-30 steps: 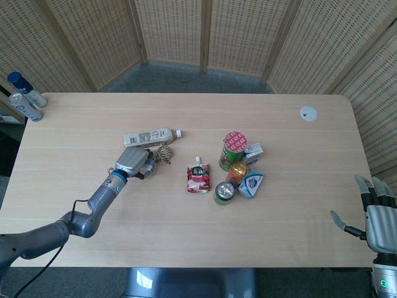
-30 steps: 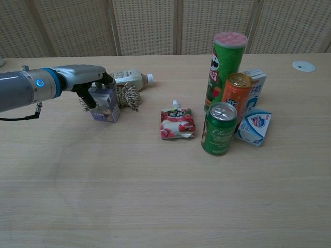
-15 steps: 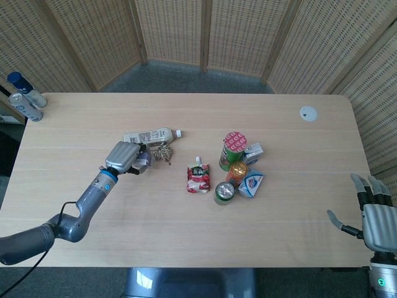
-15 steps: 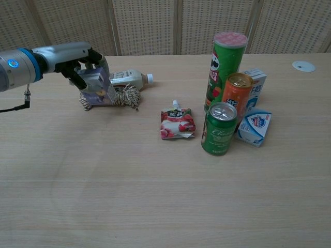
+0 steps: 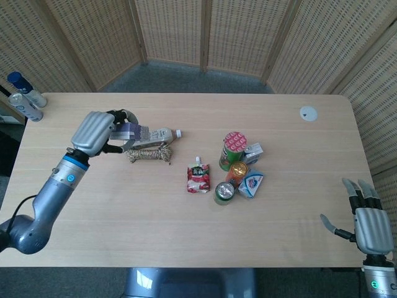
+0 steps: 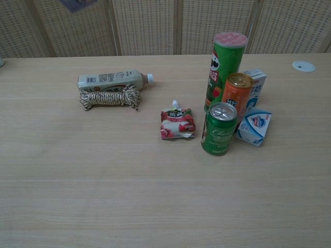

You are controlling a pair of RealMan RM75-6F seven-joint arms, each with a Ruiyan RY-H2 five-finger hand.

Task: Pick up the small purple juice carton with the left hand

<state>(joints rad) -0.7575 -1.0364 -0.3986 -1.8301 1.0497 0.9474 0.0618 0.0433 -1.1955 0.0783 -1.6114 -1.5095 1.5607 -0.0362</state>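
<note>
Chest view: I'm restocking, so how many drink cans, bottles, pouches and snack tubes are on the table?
Drink cans: 2, orange can and green can
Bottles: 1, bottle
Pouches: 1, red pouch
Snack tubes: 1, green tube
Total: 5

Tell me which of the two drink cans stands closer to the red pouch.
The green can: it stands just right of the red pouch. The orange can stands behind the green one, farther from the pouch, beside the tall green tube.
</note>
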